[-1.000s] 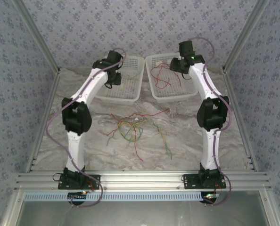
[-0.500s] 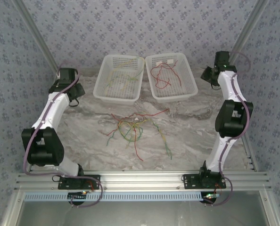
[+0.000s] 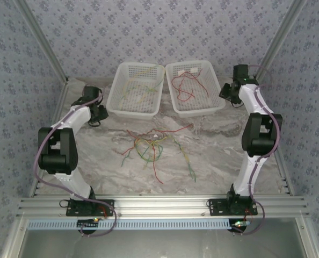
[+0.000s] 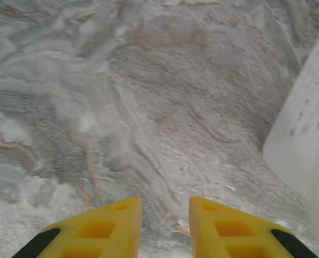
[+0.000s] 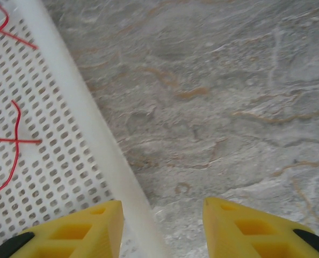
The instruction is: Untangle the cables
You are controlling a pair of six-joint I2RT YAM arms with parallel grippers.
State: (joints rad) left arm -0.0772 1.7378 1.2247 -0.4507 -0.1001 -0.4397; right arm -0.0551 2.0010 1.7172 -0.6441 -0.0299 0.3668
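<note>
From above: the cables (image 3: pixel 153 145), red, green, yellow and orange, lie in a loose tangle at the middle of the marble-patterned table (image 3: pixel 213 161), in front of two white baskets. My left gripper (image 3: pixel 98 113) hangs low over the table just beside the left basket (image 3: pixel 131 112), at its outer near corner. My right gripper (image 3: pixel 227 92) sits beside the outer wall of the right basket (image 3: pixel 200 110). Both are well apart from the tangle. Pale yellow and green strands (image 3: pixel 138 88) lie in the left basket and red strands (image 3: pixel 184 86) in the right one.

From my left wrist: the yellow fingers of my left gripper (image 4: pixel 165 205) stand a narrow gap apart with nothing between them, over bare grey stone veined with orange (image 4: pixel 122 107). The white perforated wall of the left basket (image 4: pixel 310 140) rises at the right edge.

From my right wrist: my right gripper (image 5: pixel 164 207) is spread wider, fingers well parted and empty. The rim of the right basket (image 5: pixel 79 107) runs on a slant across the view and passes below the gap, near the left finger. Inside, on the perforated floor, lie thin red strands (image 5: pixel 9 141); to the right is bare table (image 5: pixel 229 80).
</note>
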